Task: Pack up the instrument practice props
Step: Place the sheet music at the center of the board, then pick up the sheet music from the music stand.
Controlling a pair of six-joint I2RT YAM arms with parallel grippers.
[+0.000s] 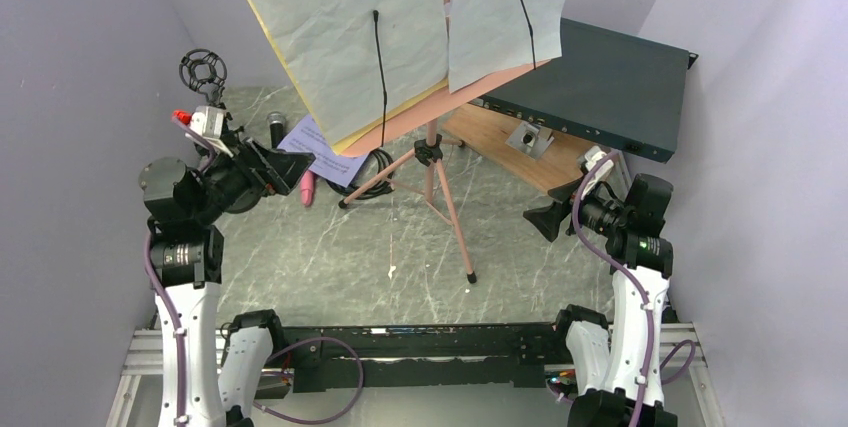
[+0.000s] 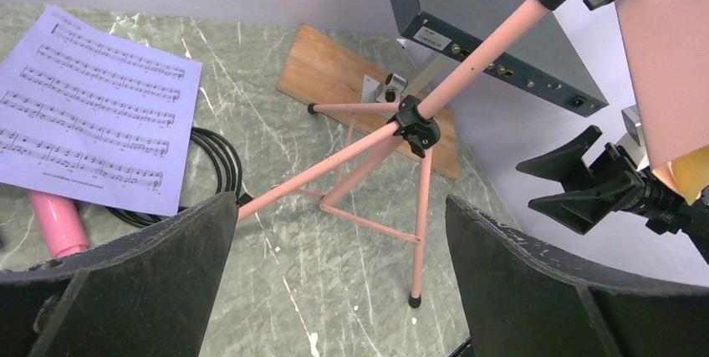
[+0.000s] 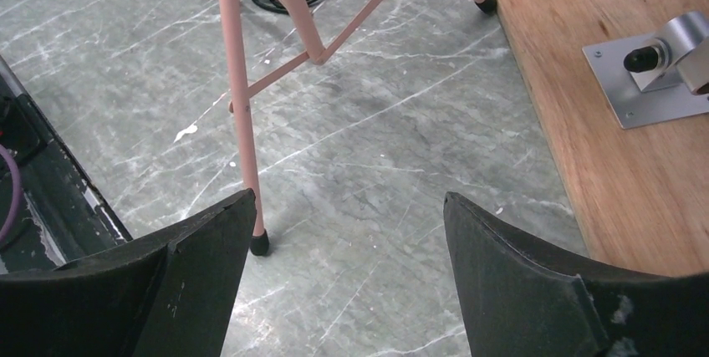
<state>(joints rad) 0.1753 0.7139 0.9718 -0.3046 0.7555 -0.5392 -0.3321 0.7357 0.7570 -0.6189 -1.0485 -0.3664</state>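
A grey-green marbled counter (image 1: 330, 257) runs between pale lilac walls. At the back right, a teal rack box (image 1: 600, 92) overlaps a wooden board (image 1: 495, 152) that carries a small metal bracket (image 1: 528, 137).

The pink stand (image 1: 432, 182) is upright on its tripod mid-counter. Its tilted desk (image 1: 480, 82) holds pale pages (image 1: 345, 37) over a yellow page (image 1: 355, 135).

To the left, a printed sheet (image 1: 322, 147) lies flat across a black cable coil (image 1: 378, 165) and a pink mic (image 1: 307, 188). A black mic (image 1: 275, 127) lies just behind. A round black holder (image 1: 203, 69) sits in the back left corner.

The left hand (image 2: 341, 206) is spread wide and grips nothing, above the counter beside the sheet. The right hand (image 3: 349, 200) is nearly as wide and empty, low over the counter between a tripod foot and the board.
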